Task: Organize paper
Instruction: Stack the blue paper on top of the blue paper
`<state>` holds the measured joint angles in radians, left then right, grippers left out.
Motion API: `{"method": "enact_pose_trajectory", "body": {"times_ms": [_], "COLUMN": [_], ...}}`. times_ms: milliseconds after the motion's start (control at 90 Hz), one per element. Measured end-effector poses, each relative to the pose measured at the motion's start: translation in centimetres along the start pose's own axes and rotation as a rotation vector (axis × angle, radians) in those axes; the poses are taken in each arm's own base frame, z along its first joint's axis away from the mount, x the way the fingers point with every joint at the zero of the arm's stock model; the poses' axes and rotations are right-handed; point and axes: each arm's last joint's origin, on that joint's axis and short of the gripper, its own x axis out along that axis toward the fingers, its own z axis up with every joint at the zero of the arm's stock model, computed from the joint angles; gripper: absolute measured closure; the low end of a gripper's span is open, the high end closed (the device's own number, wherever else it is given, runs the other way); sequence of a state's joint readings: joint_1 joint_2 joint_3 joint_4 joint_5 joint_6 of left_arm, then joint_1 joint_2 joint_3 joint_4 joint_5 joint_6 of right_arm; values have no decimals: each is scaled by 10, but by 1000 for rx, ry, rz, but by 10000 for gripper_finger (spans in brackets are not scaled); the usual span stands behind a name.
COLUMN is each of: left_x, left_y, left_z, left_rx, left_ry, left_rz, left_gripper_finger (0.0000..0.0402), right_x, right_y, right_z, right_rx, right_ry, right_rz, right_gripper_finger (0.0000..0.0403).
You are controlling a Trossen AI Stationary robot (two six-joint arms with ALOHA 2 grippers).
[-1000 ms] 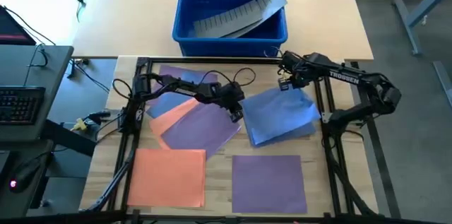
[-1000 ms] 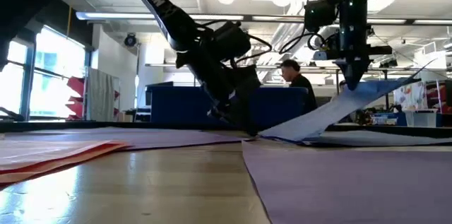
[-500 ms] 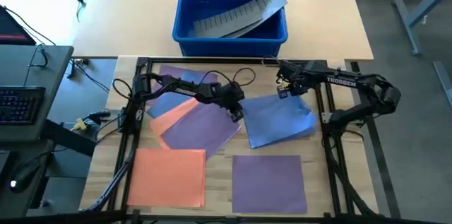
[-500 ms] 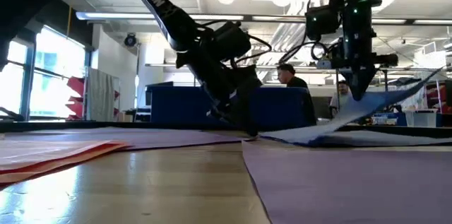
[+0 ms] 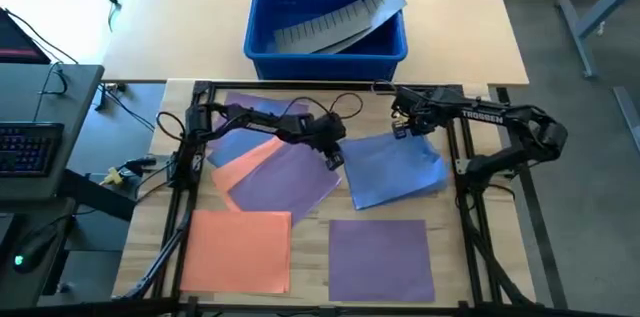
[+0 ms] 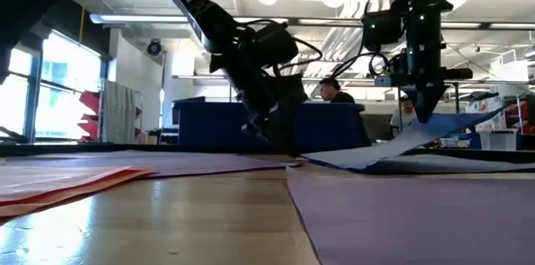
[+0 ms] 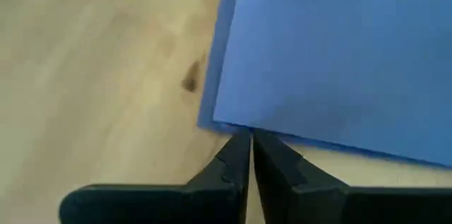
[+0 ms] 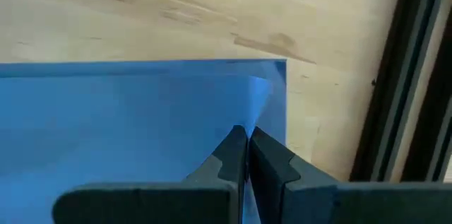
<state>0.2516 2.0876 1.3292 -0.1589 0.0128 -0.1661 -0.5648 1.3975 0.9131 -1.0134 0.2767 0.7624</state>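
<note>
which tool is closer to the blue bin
Right. The right tool sits just below the blue bin's right front corner, pinching the blue sheet; the left tool is lower, mid-table, at that sheet's left corner.

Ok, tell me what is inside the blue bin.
In the blue bin lies a grey ridged strip, slanting, one end over the rim at the far right corner. Whatever is beneath it is hidden.
</note>
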Motion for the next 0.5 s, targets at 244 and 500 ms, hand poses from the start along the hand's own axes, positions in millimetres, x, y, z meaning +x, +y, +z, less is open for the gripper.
{"method": "enact_pose_trajectory", "body": {"times_ms": [244,500], "left_x": [-4,-5], "left_y": [-6,-23], "left_z": [3,0], "left_rx": [-10,1], "left_ry": [57,76], "left_rz": [-64,-146], "left_gripper_finger": [401,401], "right_x": [1,0], "right_y": [0,1], "right_z": [1,1], "right_rx": [20,29], "right_ry": [-11,-31], "right_rz": [-12,-24], "right_gripper_finger": [403,403]}}
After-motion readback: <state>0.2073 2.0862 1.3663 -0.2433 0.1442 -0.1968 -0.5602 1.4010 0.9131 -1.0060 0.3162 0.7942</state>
